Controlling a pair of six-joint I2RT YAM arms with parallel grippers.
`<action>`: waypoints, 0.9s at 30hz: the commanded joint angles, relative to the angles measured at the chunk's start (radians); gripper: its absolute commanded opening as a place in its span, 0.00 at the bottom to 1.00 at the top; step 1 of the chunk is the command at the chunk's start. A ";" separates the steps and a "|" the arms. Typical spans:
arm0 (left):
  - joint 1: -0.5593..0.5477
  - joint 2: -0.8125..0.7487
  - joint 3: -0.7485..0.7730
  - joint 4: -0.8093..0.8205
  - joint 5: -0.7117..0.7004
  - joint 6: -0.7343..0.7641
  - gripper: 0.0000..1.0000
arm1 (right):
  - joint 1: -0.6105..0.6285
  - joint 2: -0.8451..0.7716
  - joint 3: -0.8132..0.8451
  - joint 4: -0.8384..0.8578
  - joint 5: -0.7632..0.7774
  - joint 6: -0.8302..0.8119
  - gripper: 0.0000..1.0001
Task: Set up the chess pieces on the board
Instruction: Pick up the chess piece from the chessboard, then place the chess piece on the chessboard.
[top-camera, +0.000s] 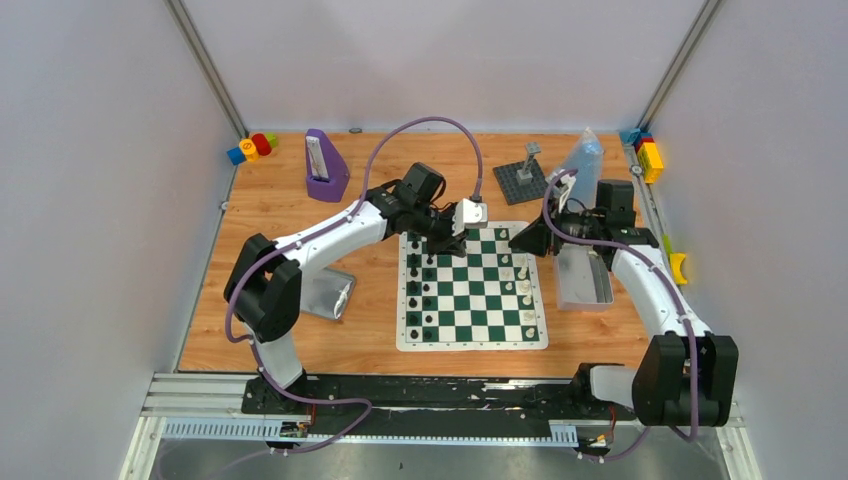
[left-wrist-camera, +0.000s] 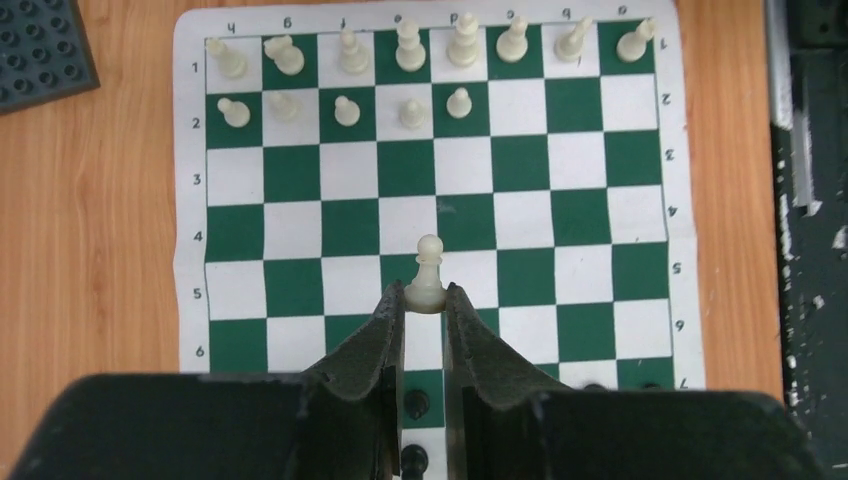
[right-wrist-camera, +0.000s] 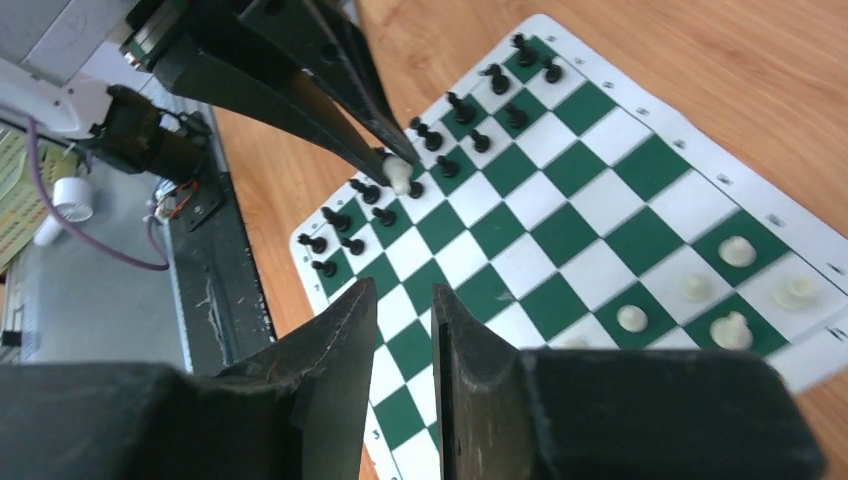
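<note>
The board (top-camera: 470, 292) lies flat in the middle of the table, green and white. Black chess pieces (top-camera: 420, 290) fill its two left columns, and cream pieces (top-camera: 525, 290) stand along its right side. My left gripper (left-wrist-camera: 425, 298) is shut on the base of a cream pawn (left-wrist-camera: 428, 275), held tipped over above the black side. The right wrist view shows that pawn (right-wrist-camera: 400, 175) pinched at the left fingertips above the black rows (right-wrist-camera: 440, 135). My right gripper (right-wrist-camera: 403, 295) hovers over the board's far right part, open a little, with nothing between its fingers.
A silver tin (top-camera: 583, 280) lies right of the board under the right arm. A dark grey studded plate (top-camera: 520, 180) and a clear bag (top-camera: 585, 160) are behind it. A purple wedge-shaped object (top-camera: 325, 165) stands at the back left. Colourful blocks (top-camera: 250, 148) sit in the far corners.
</note>
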 joint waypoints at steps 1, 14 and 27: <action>0.000 -0.025 0.040 0.058 0.127 -0.130 0.11 | 0.084 0.013 0.013 0.004 -0.080 -0.040 0.29; 0.000 -0.025 0.044 0.108 0.191 -0.227 0.12 | 0.196 0.133 0.089 0.017 -0.058 -0.002 0.33; 0.000 -0.020 0.053 0.103 0.210 -0.227 0.11 | 0.221 0.159 0.101 0.031 -0.036 0.010 0.31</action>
